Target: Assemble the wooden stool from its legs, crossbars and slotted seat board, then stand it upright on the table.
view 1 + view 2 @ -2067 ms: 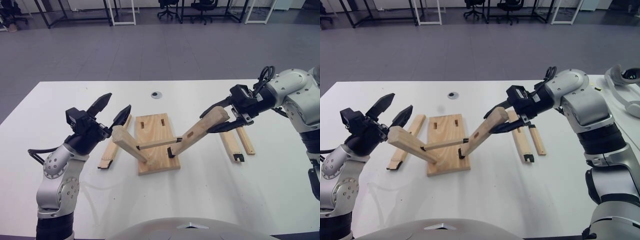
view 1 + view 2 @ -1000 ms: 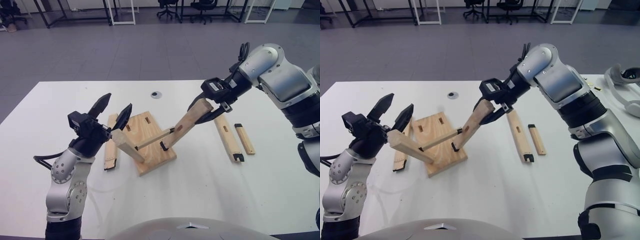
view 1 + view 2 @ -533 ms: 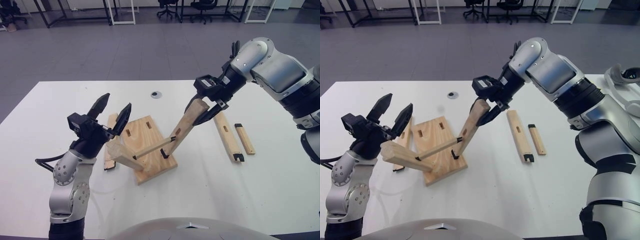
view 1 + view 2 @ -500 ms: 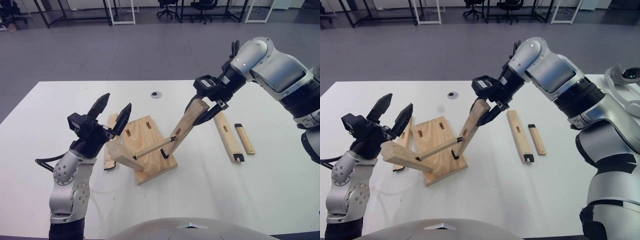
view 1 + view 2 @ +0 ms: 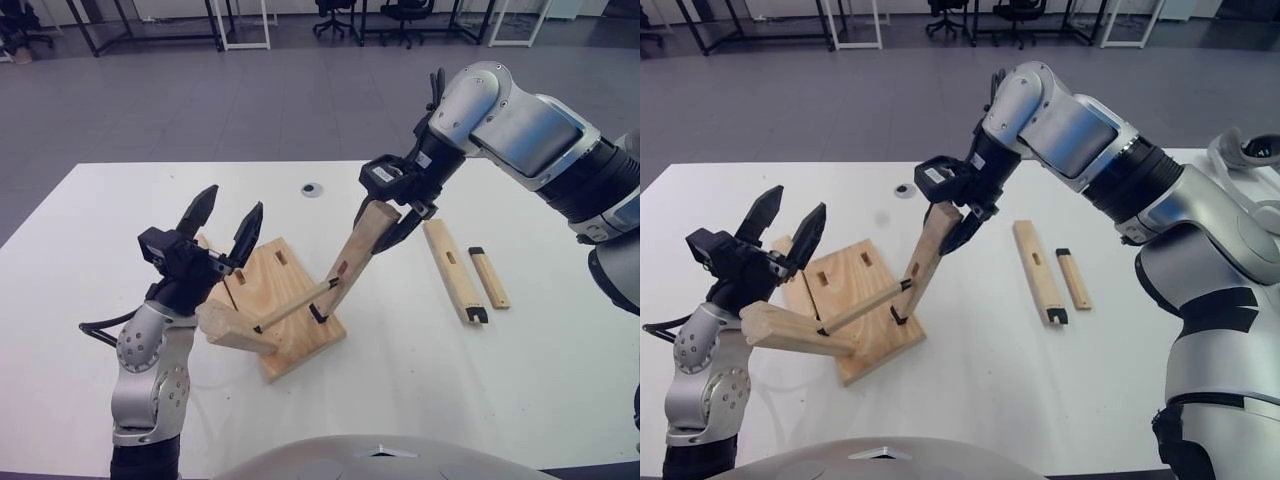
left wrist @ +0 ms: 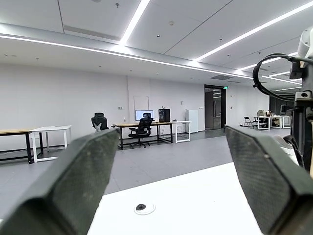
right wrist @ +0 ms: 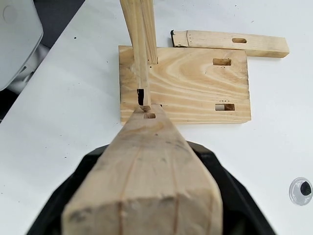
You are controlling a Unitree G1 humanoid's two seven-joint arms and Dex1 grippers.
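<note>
My right gripper (image 5: 384, 208) is shut on the upper end of a wooden leg (image 5: 352, 252) that slants down to the slotted seat board (image 5: 270, 285) lying flat on the table. A thin crossbar (image 5: 292, 305) joins this leg to a second leg (image 5: 235, 330), whose free end stands raised beside my left arm. My left gripper (image 5: 232, 200) stands open just above that second leg, fingers pointing up, nothing between them (image 6: 171, 131). The right wrist view looks down the held leg (image 7: 146, 161) to the crossbar (image 7: 139, 49) and the board (image 7: 195, 83).
A loose slotted leg (image 5: 452, 268) and a shorter piece (image 5: 488, 278) lie to the right of the board. Another leg (image 7: 230, 41) lies along the board's left side. A googly eye lies on the table farther back. A white headset (image 5: 1252, 152) rests at the far right.
My right gripper has swung left with its leg. The board has slid and turned to the left, and the second leg has swung nearer the front beside my left arm. My left gripper stays open.
</note>
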